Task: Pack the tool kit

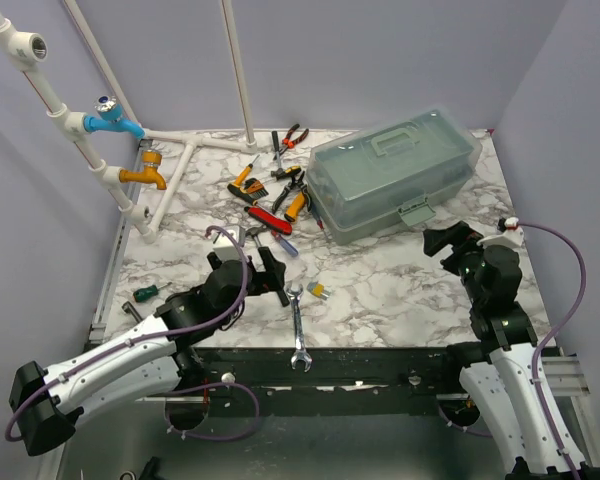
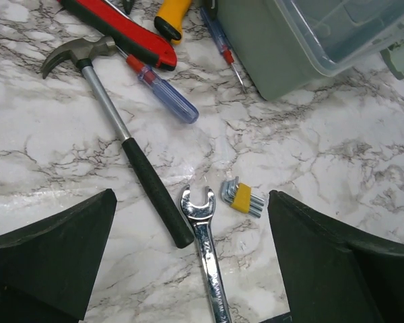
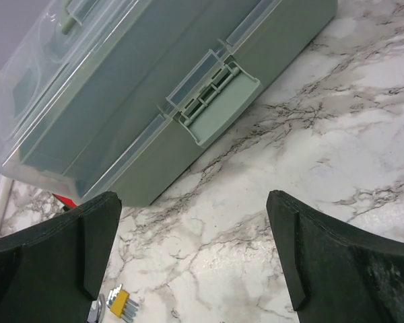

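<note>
We've got the big grey-green plastic toolbox with the see-through lid (image 1: 395, 185) sitting at the far right of the white marble-look table (image 1: 400, 290). Its lid is down and its front latch (image 3: 215, 111) faces the arms. The loose orange, red and black-handled pliers and screwdrivers (image 1: 275, 185) are piled just to its left, all outside the box.

The left gripper (image 2: 190, 195) hovers over the tabletop with its fingers wide apart, holding nothing. Below it we see a steel-headed hammer with a black grip (image 2: 121, 134), a silver open-end wrench (image 2: 205, 249) and a small set of hex keys in a yellow holder (image 2: 242, 198) just beside the wrench head. A screwdriver with a clear blue handle (image 2: 165, 94) lies next to the hammer shaft.

The right gripper (image 3: 192, 195) is also spread open and empty, near the toolbox's latch side.
</note>
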`<control>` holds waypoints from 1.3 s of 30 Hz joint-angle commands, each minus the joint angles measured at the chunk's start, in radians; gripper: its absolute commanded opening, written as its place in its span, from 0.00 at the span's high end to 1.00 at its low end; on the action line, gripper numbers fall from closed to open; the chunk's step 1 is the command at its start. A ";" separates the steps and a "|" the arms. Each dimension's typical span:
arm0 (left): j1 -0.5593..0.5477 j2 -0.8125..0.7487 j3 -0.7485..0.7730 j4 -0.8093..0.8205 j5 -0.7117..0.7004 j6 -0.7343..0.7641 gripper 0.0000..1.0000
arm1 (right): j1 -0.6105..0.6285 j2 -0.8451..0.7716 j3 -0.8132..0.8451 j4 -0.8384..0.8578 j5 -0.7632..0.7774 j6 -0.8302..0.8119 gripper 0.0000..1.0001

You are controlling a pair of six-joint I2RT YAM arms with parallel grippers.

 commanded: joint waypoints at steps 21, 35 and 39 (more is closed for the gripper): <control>0.061 0.083 -0.067 0.439 0.373 0.282 0.01 | 0.000 0.380 0.295 -0.003 0.071 -0.085 0.00; 0.217 0.388 0.198 0.599 0.604 0.226 0.01 | -0.004 0.896 0.856 0.013 0.165 -0.226 0.00; 0.245 0.444 0.270 0.585 0.603 0.232 0.01 | -0.041 1.067 1.052 -0.052 0.159 -0.276 0.00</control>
